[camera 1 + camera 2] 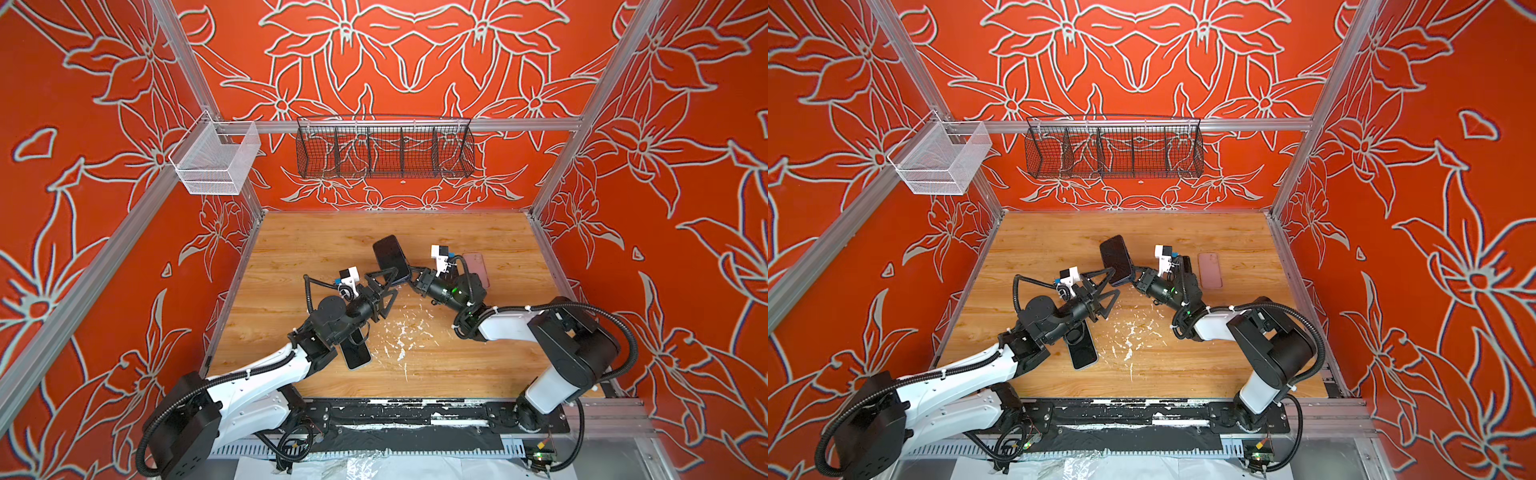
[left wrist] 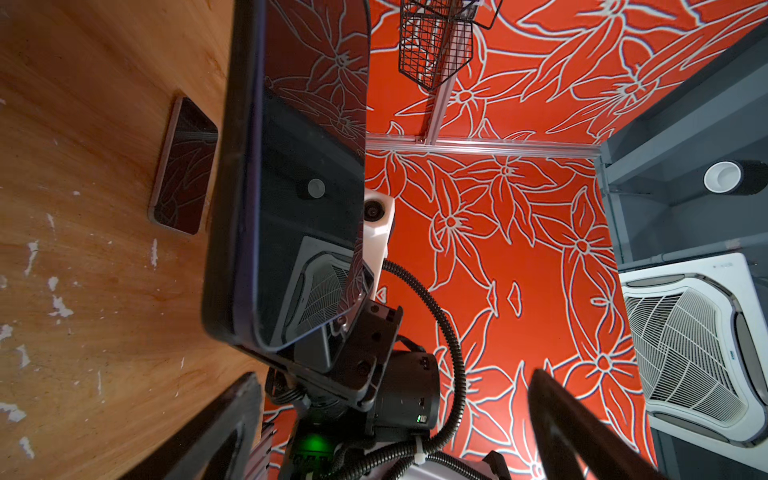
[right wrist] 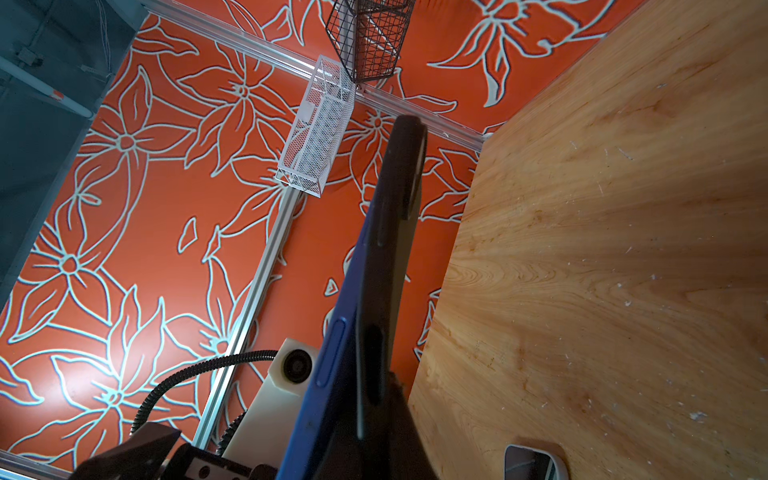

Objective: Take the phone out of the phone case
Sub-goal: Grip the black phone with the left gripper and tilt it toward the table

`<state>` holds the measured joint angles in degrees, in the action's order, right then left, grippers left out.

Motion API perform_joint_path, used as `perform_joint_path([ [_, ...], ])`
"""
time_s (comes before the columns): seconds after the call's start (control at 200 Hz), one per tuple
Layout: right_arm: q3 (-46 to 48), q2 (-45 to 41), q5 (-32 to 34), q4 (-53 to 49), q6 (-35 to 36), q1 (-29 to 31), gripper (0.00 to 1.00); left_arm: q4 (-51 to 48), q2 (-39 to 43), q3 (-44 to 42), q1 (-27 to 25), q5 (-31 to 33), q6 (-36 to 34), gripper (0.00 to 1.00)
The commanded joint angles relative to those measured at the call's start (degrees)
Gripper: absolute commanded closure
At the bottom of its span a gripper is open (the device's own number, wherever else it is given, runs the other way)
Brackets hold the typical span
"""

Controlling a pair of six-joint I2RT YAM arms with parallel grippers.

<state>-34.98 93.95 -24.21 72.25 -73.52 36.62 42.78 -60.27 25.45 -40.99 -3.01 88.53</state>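
The wooden table (image 1: 311, 241) carries everything. A black wire basket (image 1: 384, 149) hangs on the rail (image 1: 274, 126) above its far edge. A smaller white mesh basket (image 1: 214, 160) hangs above the far-left corner.

The left arm (image 1: 266, 374) stretches from the near-left corner and the right arm (image 1: 507, 324) from the near-right corner. Their wrists face each other over the middle of the table.

The left hand (image 1: 395, 281) has its jaws spread wide, fingertips just beside the lower end of the held phone. In the left wrist view its two fingers (image 2: 232, 419) stand far apart. The right hand (image 1: 409, 277) is clamped together on the lower end of the phone case (image 2: 235, 187). It holds the case off the table and tilted, over the middle toward the far edge.

The phone (image 2: 307, 158) sits in this black case, its dark glass mirroring the flowered wall. In the right wrist view the phone's side shows blue along the case's black rim. Whether it has begun to lift out there, I cannot tell.

A second dark phone (image 1: 357, 353) lies flat toward the near-left corner, partly under the left arm. A pink-rimmed phone (image 1: 1209, 270) lies flat toward the right edge, beside the right wrist. White flecks (image 1: 401, 332) are scattered on the table between the arms, toward the near edge.
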Motion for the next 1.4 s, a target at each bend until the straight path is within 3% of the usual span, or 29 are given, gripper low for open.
perform_joint_path([
  [0.0, -1.17, -0.28, 0.92, 5.58, 0.39, 0.72, 1.0, 3.02, -0.26, 1.44, -0.4, 1.1, 0.11, 0.03],
  [0.27, -0.97, 0.43, 0.61, 6.23, 0.58, 0.91, 1.0, 4.44, -0.52, 1.93, -0.4, 0.61, 0.85, 0.03],
  [0.991, -2.01, 3.02, -0.03, 8.52, 0.31, 3.26, 1.0, 4.91, -0.21, -1.13, -0.4, 8.56, 0.07, 0.0],
  [1.391, -2.01, 2.55, -0.05, 8.52, 1.97, 3.7, 1.0, -1.92, 5.58, -1.79, -0.32, 13.13, -4.8, 0.24],
])
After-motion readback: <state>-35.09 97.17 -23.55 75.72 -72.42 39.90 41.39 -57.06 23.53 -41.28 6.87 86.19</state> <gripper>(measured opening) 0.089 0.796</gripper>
